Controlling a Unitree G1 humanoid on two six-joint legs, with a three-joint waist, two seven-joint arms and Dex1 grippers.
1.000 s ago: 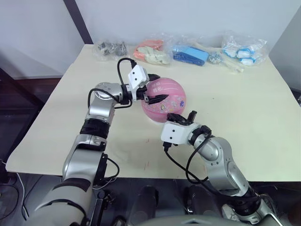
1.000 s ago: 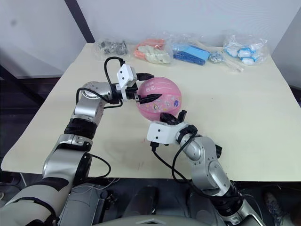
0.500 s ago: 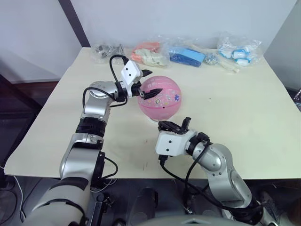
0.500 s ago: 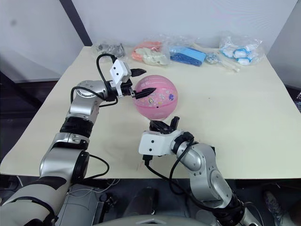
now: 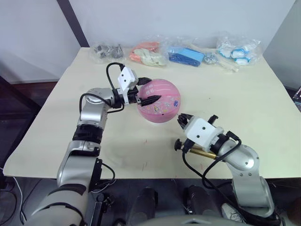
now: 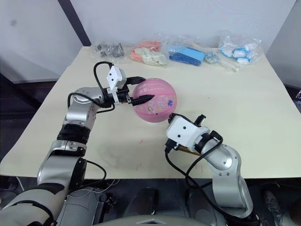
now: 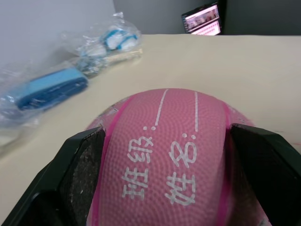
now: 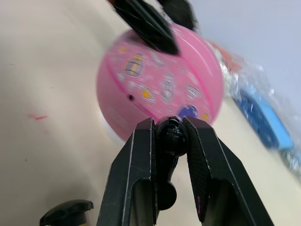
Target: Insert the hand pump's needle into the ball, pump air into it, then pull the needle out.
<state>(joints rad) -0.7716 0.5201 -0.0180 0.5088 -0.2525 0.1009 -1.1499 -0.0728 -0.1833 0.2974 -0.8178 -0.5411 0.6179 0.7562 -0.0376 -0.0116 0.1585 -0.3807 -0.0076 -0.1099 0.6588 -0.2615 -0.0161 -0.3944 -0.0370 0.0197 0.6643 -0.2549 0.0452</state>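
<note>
Evidently the needle has just come out. Toward the table's left side, the left gripper (image 5: 146,92) has its two black fingers spread wide around the top of the round pink rubber ball (image 5: 160,101) with lighter seam lines and small cartoon prints, one finger on each flank, steadying it. The ball sits near the middle of the pale wooden table (image 5: 56,122), resting on a small whitish ring. In the right wrist view a small dark valve hole (image 8: 130,98) shows on the ball's side facing the near edge.

Further right, close to the near edge, the right gripper (image 8: 170,134) is clamped narrowly on a round black fitting (image 8: 170,135), which I take to be the hose end of the small hand pump (image 5: 203,153) with its gold-bronze metallic barrel; the barrel hangs just under the right wrist, its black end (image 5: 178,144) poking out toward the left. The needle itself is too fine to make out. The gripper stands apart from the ball, not touching it.

With the needle out, the next move calls for setting the pump down on the table while the left gripper braces the ball against rolling.
</note>
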